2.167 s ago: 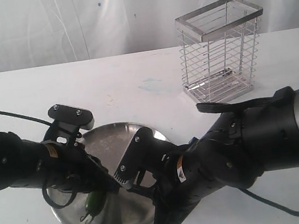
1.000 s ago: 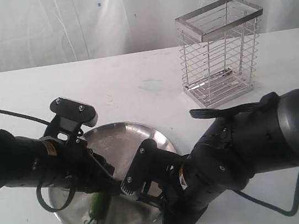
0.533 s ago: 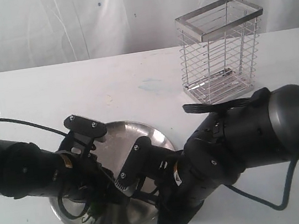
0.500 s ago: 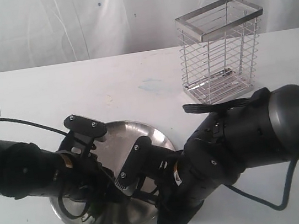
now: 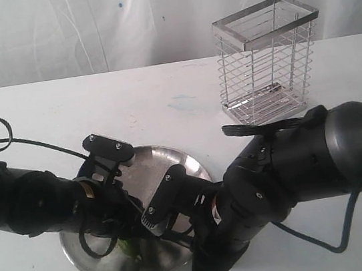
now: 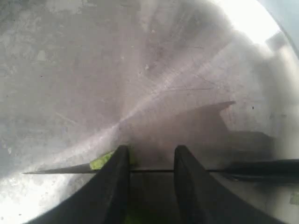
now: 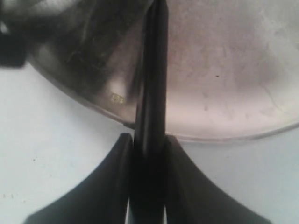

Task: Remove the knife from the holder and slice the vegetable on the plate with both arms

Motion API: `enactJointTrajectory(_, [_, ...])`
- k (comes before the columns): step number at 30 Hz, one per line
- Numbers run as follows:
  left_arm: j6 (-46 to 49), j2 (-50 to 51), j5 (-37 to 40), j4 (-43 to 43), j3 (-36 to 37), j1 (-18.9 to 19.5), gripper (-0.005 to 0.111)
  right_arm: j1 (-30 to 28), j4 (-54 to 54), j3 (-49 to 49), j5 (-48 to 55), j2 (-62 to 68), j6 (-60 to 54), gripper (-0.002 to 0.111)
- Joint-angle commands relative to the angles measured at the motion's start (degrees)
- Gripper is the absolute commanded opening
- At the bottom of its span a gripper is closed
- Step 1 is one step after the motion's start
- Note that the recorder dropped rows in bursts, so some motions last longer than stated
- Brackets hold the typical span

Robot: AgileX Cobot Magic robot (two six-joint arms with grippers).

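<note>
White desk (image 5: 162, 97) carries the plate (image 5: 151, 160); there the left pincer (image 6: 150, 156) is part open beside the vegetable (image 6: 100, 162), while the right pincer (image 7: 145, 140) grips the knife (image 7: 152, 84), its blade crossing just beside the left fingertips.

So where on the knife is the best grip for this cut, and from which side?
Grip the thicker handle end of the knife, as the right gripper has it: jaws shut on its two sides, coming in from outside the rim of the plate. That leaves the long, thin blade free to reach across the plate to the vegetable.
</note>
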Motion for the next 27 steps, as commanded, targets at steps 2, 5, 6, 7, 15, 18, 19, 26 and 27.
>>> enactJointTrajectory(2, [2.9,-6.9,3.7,-0.1,-0.5,0.0,0.038,0.4,0.4,-0.3,1.8,-0.1,-1.2,0.0])
enactJointTrajectory(5, [4.5,-9.3,6.7,0.0,-0.5,0.5,0.038,0.4,0.3,-0.3,2.0,-0.1,-1.2,0.0])
enactJointTrajectory(6, [5.0,-9.6,7.9,0.0,-0.5,0.7,0.038,0.4,0.3,-0.3,2.0,-0.1,-1.2,0.0])
enactJointTrajectory(7, [5.1,-9.9,9.2,0.0,-0.5,1.2,0.038,0.4,-0.2,-0.4,2.0,-0.3,-1.2,0.0])
enactJointTrajectory(15, [5.1,-11.0,14.5,1.4,-0.4,2.3,0.038,0.1,-5.2,-1.9,2.8,-0.2,3.8,0.0])
enactJointTrajectory(18, [5.0,-11.7,14.5,1.4,-0.4,2.3,0.038,-0.8,-5.6,-2.2,3.8,-0.2,4.5,0.0])
enactJointTrajectory(19, [5.0,-12.0,14.5,1.4,-0.4,2.3,0.038,-1.0,-5.6,-2.2,3.8,-0.2,4.5,0.0])
enactJointTrajectory(26, [4.9,-13.6,15.5,0.6,-0.4,2.3,0.038,-1.3,-5.6,-2.2,1.7,-1.9,5.8,0.0])
enactJointTrajectory(27, [4.8,-13.9,16.4,0.2,-0.4,2.3,0.038,-1.3,-5.6,-2.2,1.5,-2.2,5.9,0.0])
